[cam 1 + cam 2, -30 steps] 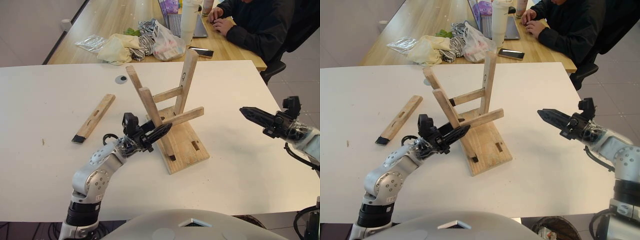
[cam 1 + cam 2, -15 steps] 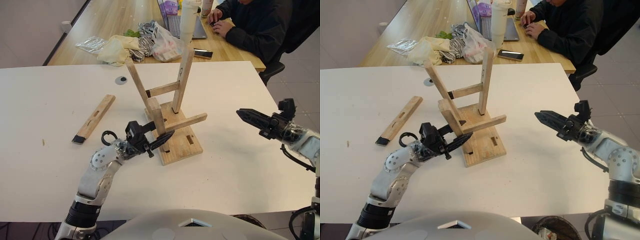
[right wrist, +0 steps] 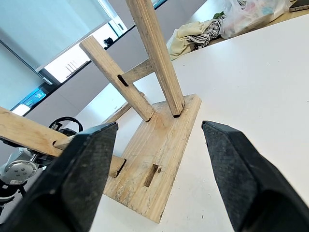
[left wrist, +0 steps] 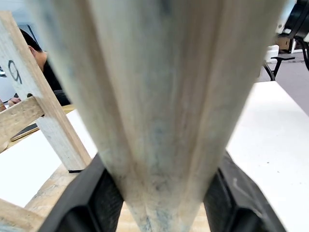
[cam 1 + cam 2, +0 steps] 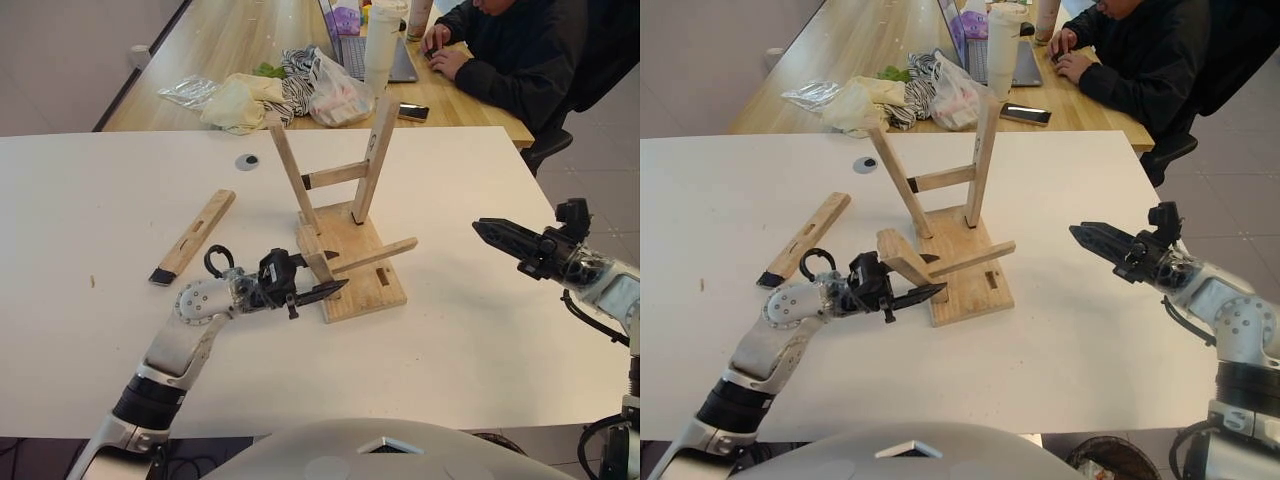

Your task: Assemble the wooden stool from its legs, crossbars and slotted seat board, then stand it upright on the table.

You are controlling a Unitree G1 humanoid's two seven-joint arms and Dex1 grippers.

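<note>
We see the slotted seat board [image 5: 362, 286] lying flat on the white counter [image 5: 480, 340]. Two upright legs [image 5: 375, 160] stand in it, joined by a crossbar [image 5: 335, 176]. Our left gripper [image 5: 322, 291] pinches a third leg [image 5: 320, 268] at the board's near left edge, and a second crossbar [image 5: 375, 256] reaches from this leg over the board. Our right gripper [image 5: 495, 234] hovers well apart on the right, its fingers spread. A loose leg [image 5: 193, 236] lies on the counter to the left.
</note>
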